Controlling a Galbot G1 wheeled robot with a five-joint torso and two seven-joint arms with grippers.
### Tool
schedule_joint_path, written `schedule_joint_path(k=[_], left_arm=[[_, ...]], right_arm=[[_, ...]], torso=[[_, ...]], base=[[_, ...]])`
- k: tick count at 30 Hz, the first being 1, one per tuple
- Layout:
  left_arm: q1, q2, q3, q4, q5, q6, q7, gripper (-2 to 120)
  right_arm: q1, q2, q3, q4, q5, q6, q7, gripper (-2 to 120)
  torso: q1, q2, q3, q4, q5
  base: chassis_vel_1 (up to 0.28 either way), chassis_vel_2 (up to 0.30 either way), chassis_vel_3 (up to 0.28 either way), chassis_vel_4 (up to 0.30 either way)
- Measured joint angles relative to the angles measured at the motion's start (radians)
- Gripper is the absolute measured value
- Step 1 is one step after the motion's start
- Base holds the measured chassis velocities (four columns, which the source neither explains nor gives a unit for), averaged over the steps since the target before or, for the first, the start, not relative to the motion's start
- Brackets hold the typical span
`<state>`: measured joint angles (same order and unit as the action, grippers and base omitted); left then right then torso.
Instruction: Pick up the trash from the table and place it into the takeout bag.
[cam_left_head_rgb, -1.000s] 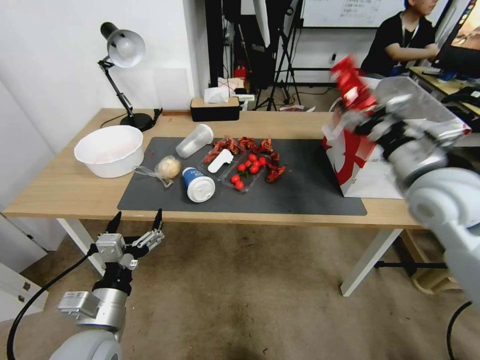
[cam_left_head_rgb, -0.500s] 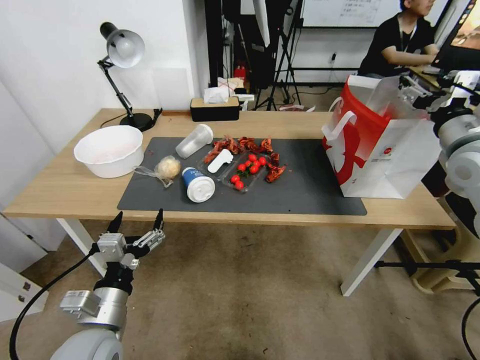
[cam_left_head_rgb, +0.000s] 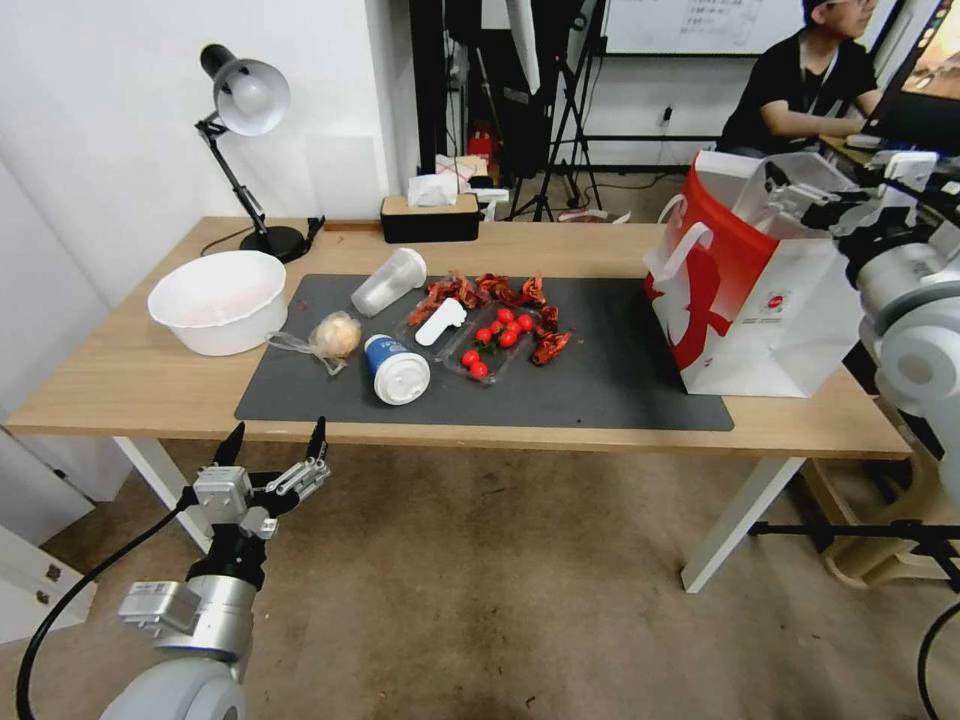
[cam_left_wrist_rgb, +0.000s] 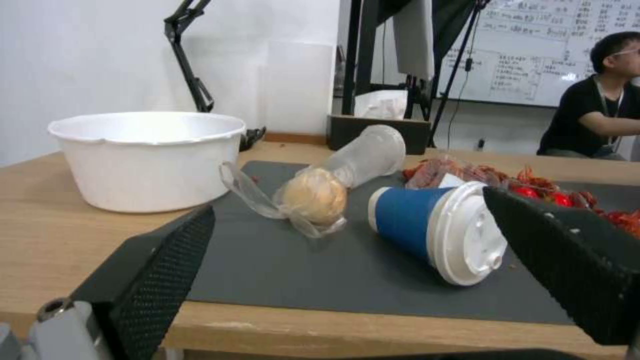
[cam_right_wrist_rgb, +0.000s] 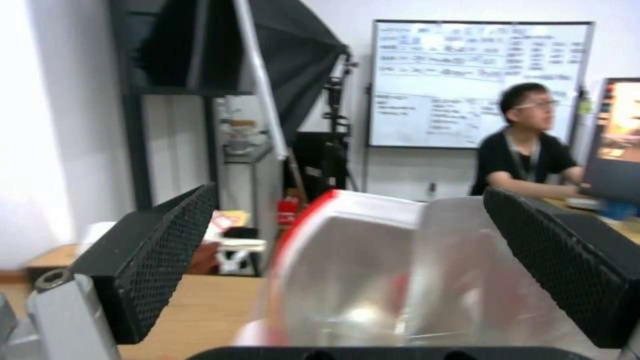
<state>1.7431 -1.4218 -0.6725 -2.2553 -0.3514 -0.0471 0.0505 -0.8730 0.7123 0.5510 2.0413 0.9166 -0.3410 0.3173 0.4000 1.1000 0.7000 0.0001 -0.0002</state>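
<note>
On the table (cam_left_head_rgb: 130, 380), a blue cup with a white lid (cam_left_head_rgb: 397, 368) lies on its side on the dark mat (cam_left_head_rgb: 620, 380). Behind it lie a clear plastic cup (cam_left_head_rgb: 388, 282) and a clear bag with a yellowish lump (cam_left_head_rgb: 335, 335). Red shells and cherry tomatoes (cam_left_head_rgb: 497, 338) sit on a clear tray at mid-mat. The takeout bag (cam_left_head_rgb: 760, 290) stands upright at the right end. My right gripper (cam_left_head_rgb: 790, 198) hovers open above the bag's mouth (cam_right_wrist_rgb: 373, 270), with nothing between its fingers. In front of the table's front edge, my left gripper (cam_left_head_rgb: 272, 445) is open, facing the blue cup (cam_left_wrist_rgb: 433, 230).
A large white bowl (cam_left_head_rgb: 220, 300) stands at the table's left end, with a desk lamp (cam_left_head_rgb: 245, 100) behind it. A tissue box (cam_left_head_rgb: 430, 215) sits at the back edge. Beyond the bag a person sits at another desk.
One second ago my right gripper held a red item over the bag; that item no longer shows, and the gripper has moved right and back, now open. The left arm has not moved.
</note>
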Motion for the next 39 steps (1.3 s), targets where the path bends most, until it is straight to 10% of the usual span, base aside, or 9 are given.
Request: schedule_joint_path(k=[11, 22, 39], left_arm=[[-0.007, 0.002, 0.000, 0.009, -0.004, -0.002, 0.003, 100], [-0.008, 0.015, -0.003, 0.019, -0.017, -0.015, 0.016, 100], [-0.010, 0.026, 0.001, 0.034, -0.023, -0.023, 0.019, 100]], right_arm=[[-0.288, 0.056, 0.060, 0.146, -0.144, 0.162, -0.092, 100], [-0.627, 0.192, 0.104, 0.109, -0.308, 0.527, -0.195, 100], [-0.842, 0.415, 0.048, 0.041, -0.431, 0.660, -0.201, 100]], torso=[[0.000, 0.000, 0.000, -0.0002, 0.0002], [0.000, 0.000, 0.000, -0.0002, 0.0003], [0.000, 0.000, 0.000, 0.0000, 0.0001]], base=[[0.000, 0.000, 0.000, 0.000], [0.000, 0.000, 0.000, 0.000], [0.000, 0.000, 0.000, 0.000]])
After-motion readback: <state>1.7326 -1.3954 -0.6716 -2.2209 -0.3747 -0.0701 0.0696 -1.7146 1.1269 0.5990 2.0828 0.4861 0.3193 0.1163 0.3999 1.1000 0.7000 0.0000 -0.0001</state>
